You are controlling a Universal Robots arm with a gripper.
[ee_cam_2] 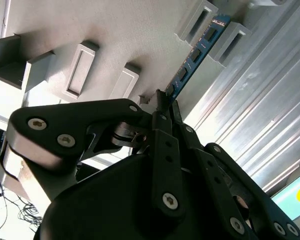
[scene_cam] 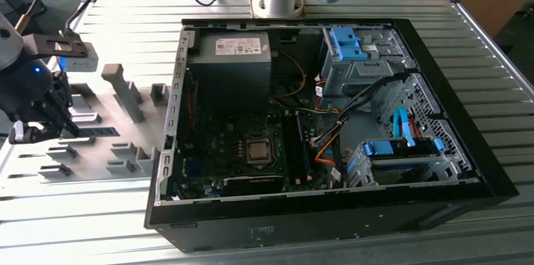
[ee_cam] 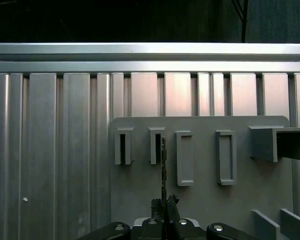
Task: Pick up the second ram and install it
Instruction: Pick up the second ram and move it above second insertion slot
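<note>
Grip is narrow and tight. In the second wrist view the gripper [ee_cam_2: 163, 100] has its black fingers pinched on one end of the second ram [ee_cam_2: 195, 56], a thin blue-green stick with a row of small black chips. The stick runs straight out from the fingertips, and its far end lies between two raised grey blocks [ee_cam_2: 189, 25] of the holder plate [ee_cam_2: 115, 35]. In the first wrist view the stick [ee_cam: 163, 165] shows edge-on, reaching from the gripper [ee_cam: 165, 206] to just beside a slotted block. Whether it touches that block I cannot tell.

In the exterior view the gripper [scene_cam: 67, 129] hangs over the holder plate [scene_cam: 87, 171] at nine o'clock from the open computer case [scene_cam: 334, 215], on the exterior view's left. The stick [scene_cam: 102, 131] points toward three o'clock, at the case. Plate and case rest apart on the slatted metal table [scene_cam: 100, 234].

Inside the case, a grey power supply [scene_cam: 229, 59] fills the eleven o'clock corner. The motherboard [scene_cam: 217, 146] lies at seven o'clock with its processor socket [scene_cam: 259, 150], and the long black memory slots [scene_cam: 294, 146] stand just beside the socket at its three o'clock. A blue drive bracket [scene_cam: 346, 41] sits at one o'clock and a lower blue bracket [scene_cam: 401, 147] at four o'clock. Orange cables [scene_cam: 326, 146] run between the slots and the lower bracket.
</note>
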